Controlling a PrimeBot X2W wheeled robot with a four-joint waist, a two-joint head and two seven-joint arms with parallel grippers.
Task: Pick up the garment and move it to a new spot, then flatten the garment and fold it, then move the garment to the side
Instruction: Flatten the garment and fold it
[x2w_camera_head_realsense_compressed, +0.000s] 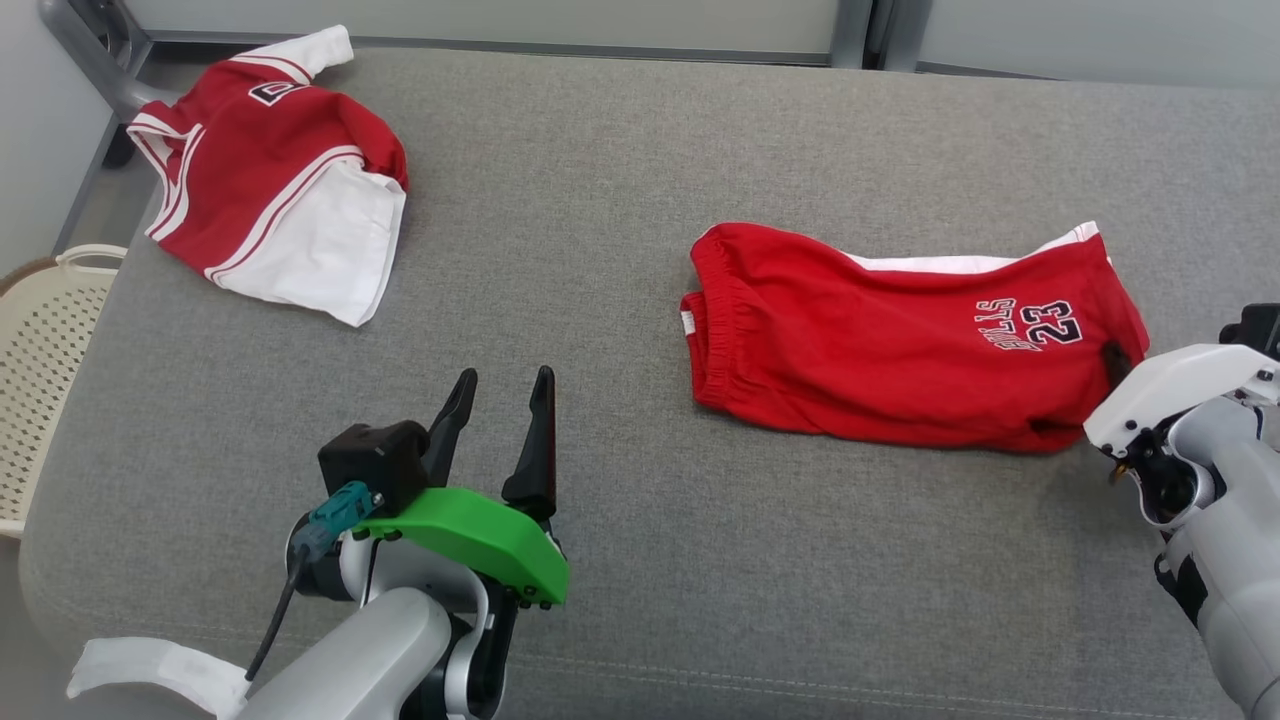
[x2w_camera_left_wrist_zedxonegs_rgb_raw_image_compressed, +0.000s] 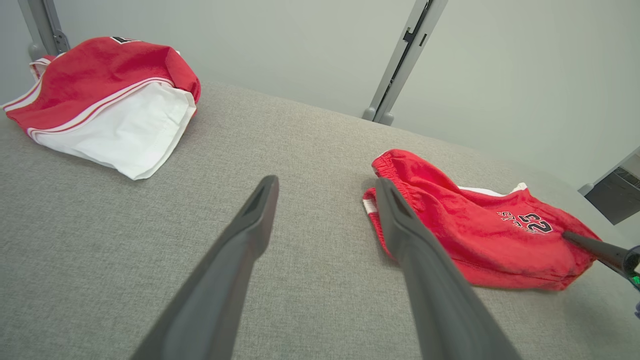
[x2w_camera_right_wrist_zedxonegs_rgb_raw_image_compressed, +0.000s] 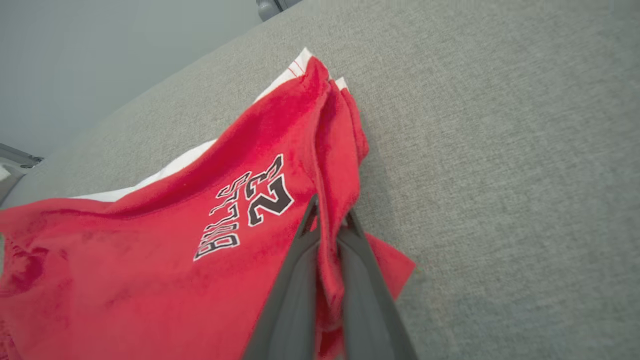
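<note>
The right tool (x2w_camera_right_wrist_zedxonegs_rgb_raw_image_compressed: 330, 222) is closed narrowly on a fold of red cloth at the leg hem of the shorts (x2w_camera_head_realsense_compressed: 880, 340), just past the printed "23". Taking an edge rather than the middle probably lets the rest hang or trail freely when the garment is carried to a new spot.

The shorts lie flat but rumpled at about 3 o'clock in the head view. The waistband points to 9 o'clock and the pinched corner is at their 4 o'clock.

The left tool (x2w_camera_head_realsense_compressed: 504, 380) hovers at 7 o'clock over bare grey bench (x2w_camera_head_realsense_compressed: 620, 170), fingers spread wide and holding nothing. It is probably kept free to take the waistband end.

A red-and-white jersey (x2w_camera_head_realsense_compressed: 270, 180) lies well apart at 10 o'clock.
</note>
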